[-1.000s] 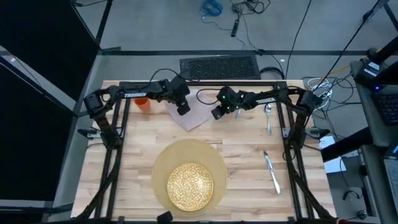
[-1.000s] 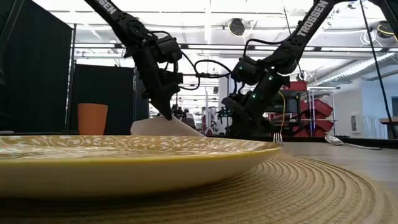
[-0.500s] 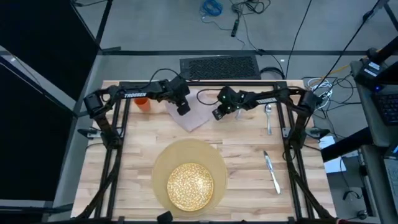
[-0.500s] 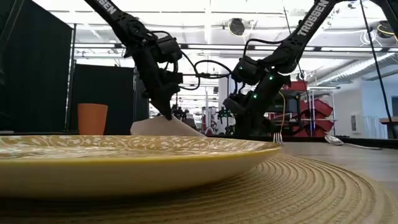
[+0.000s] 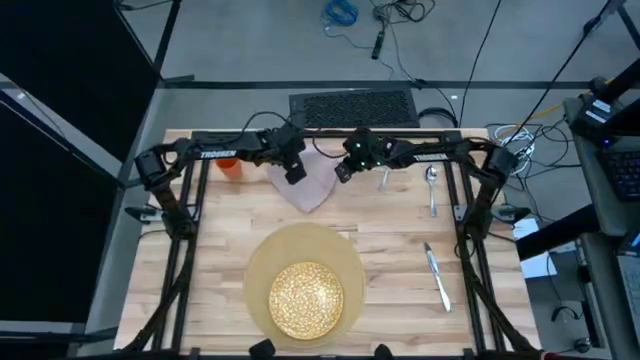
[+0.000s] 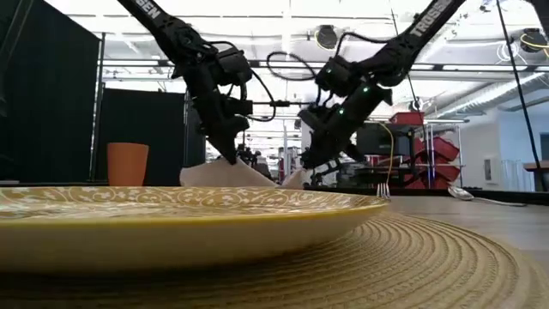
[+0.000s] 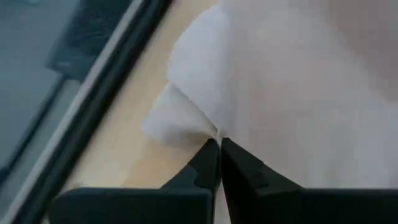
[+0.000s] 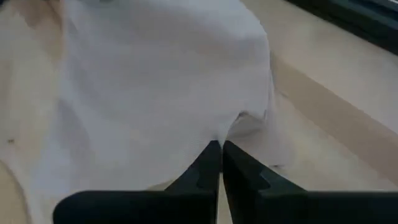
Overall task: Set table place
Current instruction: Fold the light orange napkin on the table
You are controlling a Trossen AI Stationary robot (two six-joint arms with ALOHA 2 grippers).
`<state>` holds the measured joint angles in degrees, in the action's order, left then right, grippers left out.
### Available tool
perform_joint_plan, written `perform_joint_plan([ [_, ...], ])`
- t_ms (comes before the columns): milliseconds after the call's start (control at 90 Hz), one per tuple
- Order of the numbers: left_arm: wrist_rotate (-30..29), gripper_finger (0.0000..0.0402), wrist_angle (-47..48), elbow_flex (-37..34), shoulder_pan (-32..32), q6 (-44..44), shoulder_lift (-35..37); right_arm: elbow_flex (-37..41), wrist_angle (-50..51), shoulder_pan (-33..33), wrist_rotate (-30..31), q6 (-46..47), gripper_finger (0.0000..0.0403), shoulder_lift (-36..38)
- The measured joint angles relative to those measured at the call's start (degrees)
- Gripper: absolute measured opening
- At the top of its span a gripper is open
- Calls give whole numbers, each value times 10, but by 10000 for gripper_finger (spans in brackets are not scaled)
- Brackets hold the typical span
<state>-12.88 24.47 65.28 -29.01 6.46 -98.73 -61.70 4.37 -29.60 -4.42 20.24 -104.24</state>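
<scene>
The pinkish-grey napkin (image 5: 312,188) lies crumpled on the far middle of the table (image 5: 210,250), between my two grippers. My left gripper (image 5: 294,174) is shut on its left part and my right gripper (image 5: 341,172) on its right part. The orange cup (image 5: 230,167) stands at the far left. The gold-speckled plate (image 5: 305,297) rests on the round tan mat (image 5: 262,262) at the near edge. Fork (image 5: 383,179) and spoon (image 5: 431,187) lie at the far right, and the knife (image 5: 437,277) lies right of the mat. My left gripper pinches a raised fold at the napkin's left edge (image 7: 210,127) between its two fingertips, slanting down from above. The cloth around the fold rests on the table. My right gripper pinches a gathered bit of the napkin's right edge (image 8: 219,135) between its fingertips, slanting down from the right. That edge (image 6: 296,178) is raised a little off the table while the rest lies slack.
The black rail frame (image 5: 320,135) runs close behind both grippers. A dark keyboard-like mat (image 5: 352,108) lies beyond the far edge. Bare planks stretch between the napkin and the tan mat and to both sides of the mat.
My right gripper has risen and gone toward the table's left and far edge, carrying the napkin's right edge with it. That edge is now lifted and drawn in, so the napkin looks narrower. The napkin's left part has stayed where it was.
</scene>
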Motion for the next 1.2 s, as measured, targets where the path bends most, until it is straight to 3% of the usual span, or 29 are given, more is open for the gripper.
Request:
perform_joint_plan([
  [89, -44, 0, -1, 1, 12, 0, 4, -31, 31, -3, 13, -6, 0, -20],
  [233, -66, 0, -1, 1, 22, -1, 12, -64, 70, -4, 43, -13, 0, -42],
  [544, -70, 0, 18, 1, 22, -1, 19, -72, 52, -4, 60, -44, 0, -43],
  [944, -70, 0, 21, 1, 26, 3, 19, -72, -36, 0, -20, -101, 0, -43],
  [1200, -70, 0, 20, 0, 26, 3, 19, -72, 27, -36, 34, -47, 0, -43],
])
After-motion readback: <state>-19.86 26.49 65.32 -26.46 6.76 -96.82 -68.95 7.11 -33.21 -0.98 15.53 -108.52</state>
